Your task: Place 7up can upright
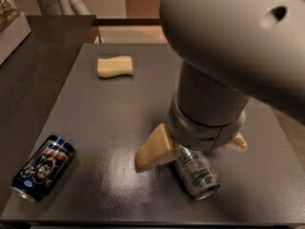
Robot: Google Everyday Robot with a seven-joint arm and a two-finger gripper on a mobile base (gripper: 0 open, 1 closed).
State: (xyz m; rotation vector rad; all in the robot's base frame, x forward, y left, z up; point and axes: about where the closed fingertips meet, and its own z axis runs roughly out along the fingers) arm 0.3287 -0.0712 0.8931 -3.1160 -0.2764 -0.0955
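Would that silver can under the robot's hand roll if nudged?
Likely: the 7up can lies on its side on the glossy table, so it could roll. Its smooth metal may slip. The hand hovers over it, fingers open either side.

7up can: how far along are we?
Done: end effector is down over the 7up can, fingers open either side. In hand: no grip yet; the can lies on its side on the table. Left: close, lift, stand it upright.
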